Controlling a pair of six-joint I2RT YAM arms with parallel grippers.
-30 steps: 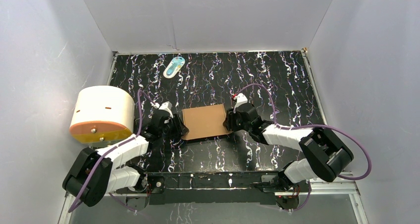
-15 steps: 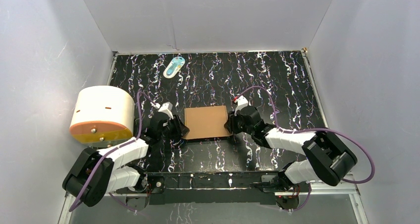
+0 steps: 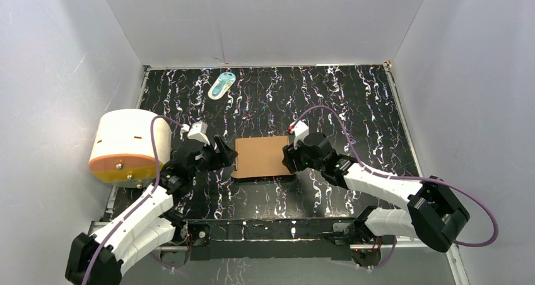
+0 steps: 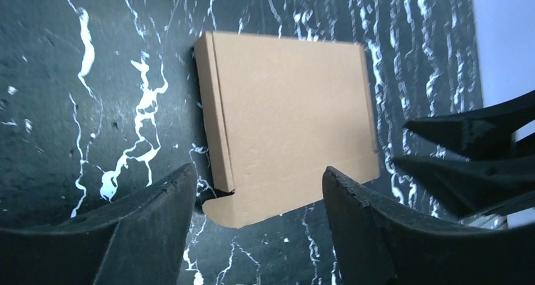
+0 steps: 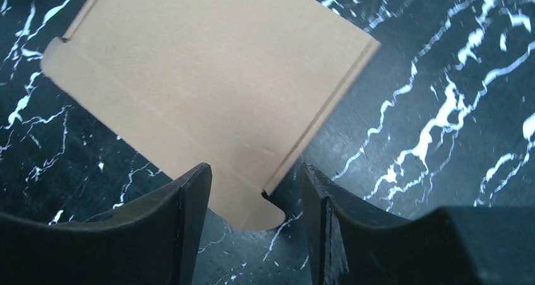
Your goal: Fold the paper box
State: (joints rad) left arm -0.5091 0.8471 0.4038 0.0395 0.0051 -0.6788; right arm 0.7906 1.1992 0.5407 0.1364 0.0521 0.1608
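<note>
At the near edge of the counter (image 3: 353, 108) we see both arm bases. The left arm (image 3: 142, 212) reaches forward and inward, and the right arm (image 3: 378, 181) does the same from the other side. Between them lies the paper box (image 3: 262, 157), flat on the black, white-streaked surface near its middle, closed into a shallow brown rectangle.

The left jaws sit just beside the box's left edge. In the left wrist view their fingers (image 4: 145, 234) stand well apart, with a corner of the box and a small rounded tab showing in the gap; they grip nothing. The right jaws are at the box's right edge. From above we cannot tell whether they touch it. In the right wrist view those fingers (image 5: 158, 234) are also spread, a rounded tab lies between them with room on either side, and nothing is held.

Farther back on the left, a white-and-orange cylinder (image 3: 129, 145) rests on its side by the wall. Near the far edge lies a small teal-white packet (image 3: 221, 84), well apart from the box.
</note>
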